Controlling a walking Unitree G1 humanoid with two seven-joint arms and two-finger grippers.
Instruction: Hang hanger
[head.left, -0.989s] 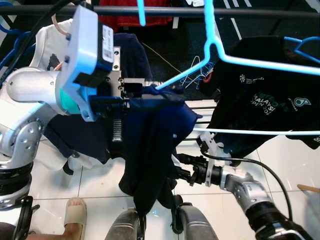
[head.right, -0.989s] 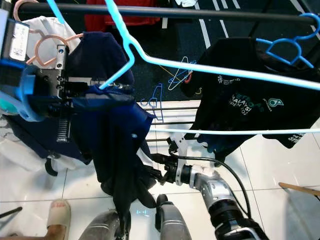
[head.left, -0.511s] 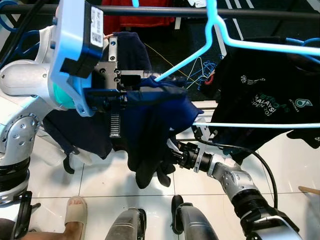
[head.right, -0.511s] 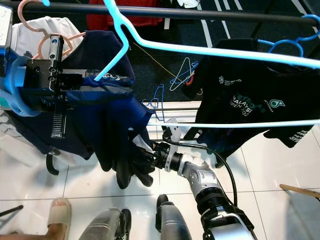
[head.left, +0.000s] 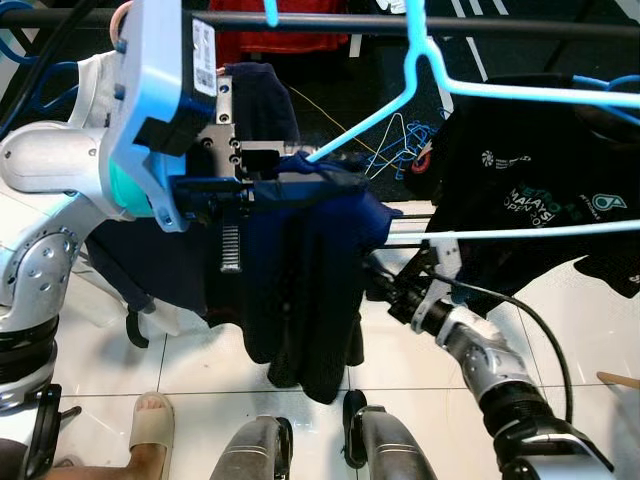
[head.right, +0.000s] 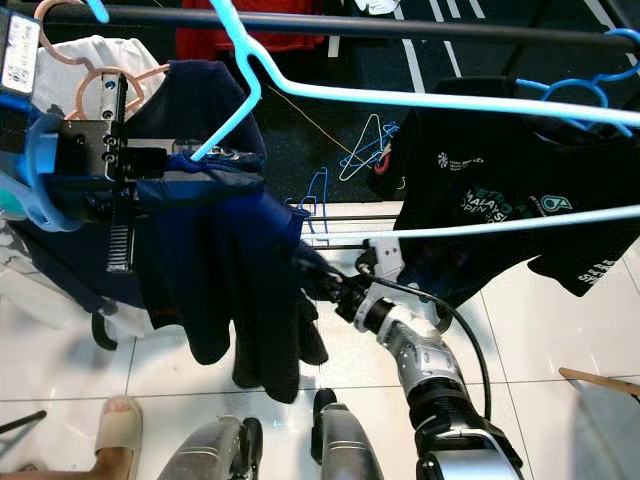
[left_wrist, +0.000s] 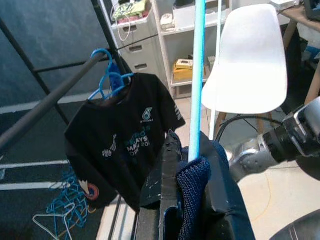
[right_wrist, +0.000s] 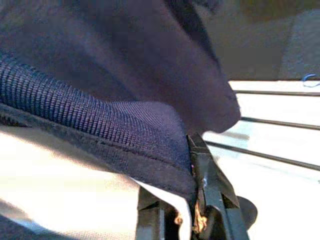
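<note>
A light blue wire hanger (head.left: 415, 75) is held tilted nearer to me than the black rail (head.left: 400, 22), its hook not on the rail. A navy garment (head.left: 300, 290) is draped over the hanger's left arm. High on the left, my left gripper (head.left: 285, 188) is shut on that hanger arm together with the navy cloth, which the left wrist view shows between its fingers (left_wrist: 220, 200). My right gripper (head.right: 312, 272) reaches from the lower right into the garment's right side. In the right wrist view it (right_wrist: 192, 200) is shut on the garment's ribbed edge (right_wrist: 100, 120).
A black printed T-shirt (head.left: 530, 190) on a blue hanger hangs at the right. A white shirt (head.right: 70, 60) on a pink hanger hangs at the left. Loose hangers (head.left: 395, 150) lie on the dark floor. A person's sandalled foot (head.left: 150, 420) is at lower left, beside my feet (head.left: 380, 440).
My right gripper has risen from low under the garment to its right side. The garment's bunched lower part now hangs straight. My left gripper has kept its grip and place.
</note>
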